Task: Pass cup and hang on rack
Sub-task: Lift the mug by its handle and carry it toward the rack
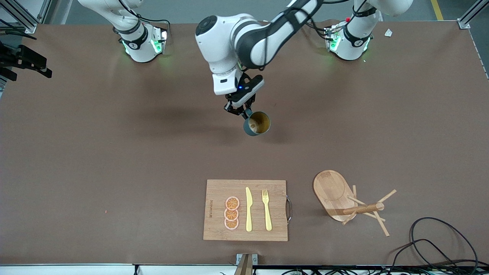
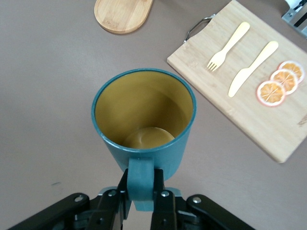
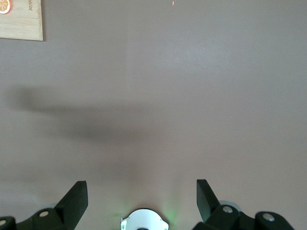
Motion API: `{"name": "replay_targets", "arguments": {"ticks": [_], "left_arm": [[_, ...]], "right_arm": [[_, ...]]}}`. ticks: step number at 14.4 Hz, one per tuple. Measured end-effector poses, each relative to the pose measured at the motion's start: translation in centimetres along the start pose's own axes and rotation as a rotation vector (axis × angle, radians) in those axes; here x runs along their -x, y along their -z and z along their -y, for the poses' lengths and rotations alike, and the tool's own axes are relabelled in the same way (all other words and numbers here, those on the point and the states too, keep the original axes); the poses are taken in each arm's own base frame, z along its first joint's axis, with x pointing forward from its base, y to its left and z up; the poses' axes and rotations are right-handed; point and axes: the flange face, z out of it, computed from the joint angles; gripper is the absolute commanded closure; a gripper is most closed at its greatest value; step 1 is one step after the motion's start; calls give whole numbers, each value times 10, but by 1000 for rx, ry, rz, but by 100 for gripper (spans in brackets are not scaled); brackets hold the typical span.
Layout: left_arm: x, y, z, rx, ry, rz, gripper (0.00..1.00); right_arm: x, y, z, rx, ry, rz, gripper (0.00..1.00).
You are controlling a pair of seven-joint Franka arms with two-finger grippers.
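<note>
A matte brown table point(image 1: 114, 172) fills the scene under soft, even light, with grey floor point(image 1: 191, 11), possibly concrete, above it.

A robotics lab set up as a mock kitchen bench.

Two white arms are bolted by their bases point(image 1: 143, 46) along one edge of a wide brown surface point(image 1: 95, 160), with green status lights glowing at each base and aluminium framing point(image 1: 23, 17) at the corners. Loose black cables point(image 1: 439, 244) trail over the edge nearest the front camera, and grey floor with a yellow line point(image 1: 437, 9) shows past the bases. The kitchen things look staged: a wooden cutting board point(image 1: 217, 225) with a plastic knife point(image 1: 248, 210), fork point(image 1: 266, 210) and toy orange slices point(image 1: 231, 213).
</note>
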Motion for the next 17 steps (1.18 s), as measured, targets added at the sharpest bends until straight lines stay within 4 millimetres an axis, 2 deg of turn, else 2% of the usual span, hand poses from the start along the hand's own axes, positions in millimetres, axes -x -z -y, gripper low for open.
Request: {"name": "replay_targets", "arguments": {"ticks": [6,9,12,17], "left_arm": [[-103,68,16,64,76,180,100],[-164,90,31,96,121,284,100],[-225,90,47,102,157,369,100],[-349,62,73,190,267,581,100]], "right_arm": [[0,0,3,-22,-40,1,0],[0,0,2,-22,-31,1,0],[0,0,2,-10,-17,2,0],[0,0,1,-6,-11,2,0]]}}
